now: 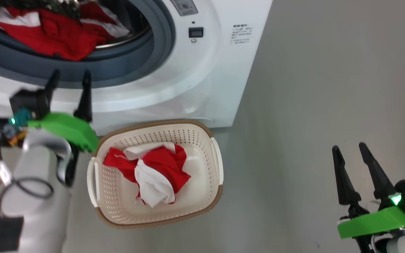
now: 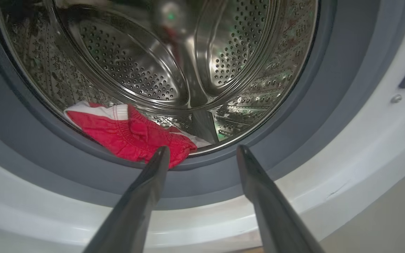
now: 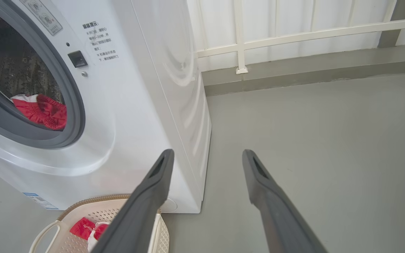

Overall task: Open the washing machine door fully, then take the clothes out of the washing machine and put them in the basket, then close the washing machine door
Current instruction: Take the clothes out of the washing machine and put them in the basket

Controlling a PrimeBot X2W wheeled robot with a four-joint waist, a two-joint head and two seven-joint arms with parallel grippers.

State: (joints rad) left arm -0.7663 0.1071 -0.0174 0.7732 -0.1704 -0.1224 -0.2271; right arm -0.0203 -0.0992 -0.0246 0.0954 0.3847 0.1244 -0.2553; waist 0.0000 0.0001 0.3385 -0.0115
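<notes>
The white washing machine [image 1: 223,42] stands with its round mouth uncovered; its door is out of view. Red and white clothes [image 1: 58,33] lie at the drum's front lip, seen close in the left wrist view as clothes [image 2: 128,131]. My left gripper [image 1: 69,76] is open and empty, its fingertips just before the grey rubber ring [image 2: 332,80], short of the fabric. On the floor in front of the machine stands the cream basket [image 1: 202,196] holding one red and white garment [image 1: 153,170]. Far to the right, my right gripper [image 1: 349,147] hangs open and empty over the floor.
Grey floor [image 1: 311,105] stretches to the right of the machine and basket. The right wrist view has a white railing [image 3: 294,35] and a low grey kerb behind the machine. A small dark latch socket [image 1: 195,32] sits on the machine's front.
</notes>
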